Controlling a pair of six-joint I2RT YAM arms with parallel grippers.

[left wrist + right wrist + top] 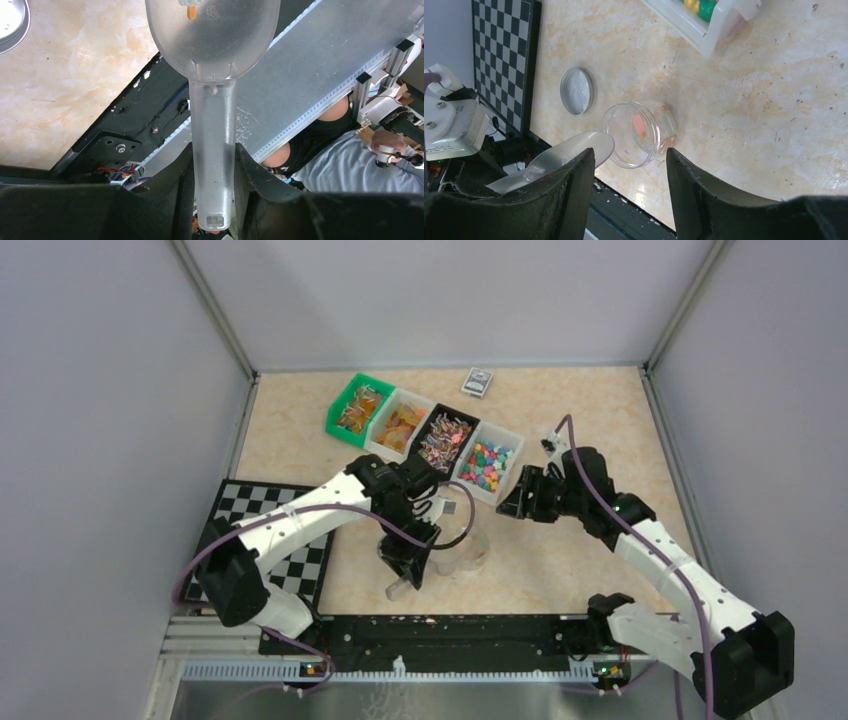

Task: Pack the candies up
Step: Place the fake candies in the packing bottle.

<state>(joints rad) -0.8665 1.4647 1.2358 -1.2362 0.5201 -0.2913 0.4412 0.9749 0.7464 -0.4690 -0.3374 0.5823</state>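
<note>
Clear plastic scoop [212,40], gripped by its handle in the left gripper [214,150], carries one orange candy [191,12]. Beyond it the right gripper [630,155] hangs empty, jaws apart, near the cup [624,150] holding a few candies [639,125]. Farthest back, four bins [338,423] hold more.

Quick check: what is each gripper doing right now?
Left gripper: shut on the handle of the clear scoop.
Right gripper: open, nothing between its jaws.
</note>
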